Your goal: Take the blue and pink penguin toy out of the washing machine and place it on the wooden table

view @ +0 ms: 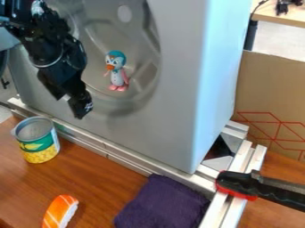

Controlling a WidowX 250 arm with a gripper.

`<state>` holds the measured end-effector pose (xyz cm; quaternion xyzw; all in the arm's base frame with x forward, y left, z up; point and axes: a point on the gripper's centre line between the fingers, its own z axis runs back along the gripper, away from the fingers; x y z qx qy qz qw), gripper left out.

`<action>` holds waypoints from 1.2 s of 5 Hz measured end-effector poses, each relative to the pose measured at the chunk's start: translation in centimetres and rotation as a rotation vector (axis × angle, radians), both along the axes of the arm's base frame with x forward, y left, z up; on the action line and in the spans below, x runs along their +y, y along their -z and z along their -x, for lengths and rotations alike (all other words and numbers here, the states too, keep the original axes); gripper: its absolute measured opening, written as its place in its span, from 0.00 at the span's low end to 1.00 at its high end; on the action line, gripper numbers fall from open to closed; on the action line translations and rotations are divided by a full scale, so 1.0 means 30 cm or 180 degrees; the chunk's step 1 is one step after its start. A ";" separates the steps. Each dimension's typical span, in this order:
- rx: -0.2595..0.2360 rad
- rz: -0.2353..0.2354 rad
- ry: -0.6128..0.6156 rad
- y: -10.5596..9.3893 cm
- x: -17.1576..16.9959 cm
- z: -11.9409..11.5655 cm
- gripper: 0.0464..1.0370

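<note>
Grey surface (140, 91) holds penguin (117, 76) (blue-headed) near end effector (81, 107).

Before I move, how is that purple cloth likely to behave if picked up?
The purple cloth will probably sag, since it looks like soft fabric. It seems folded, so pinching one edge may open it out. Lying flat on the table, it's unlikely to roll.

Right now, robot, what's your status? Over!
Gripper near toy penguin, nothing seen held. Penguin upright in grey recess. Nothing visible between them; corn can on wooden table.
</note>
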<state>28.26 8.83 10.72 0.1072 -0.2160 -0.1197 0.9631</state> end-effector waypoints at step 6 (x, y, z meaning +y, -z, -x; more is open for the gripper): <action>-0.1075 0.0746 -0.0250 -0.075 -0.047 -0.240 0.96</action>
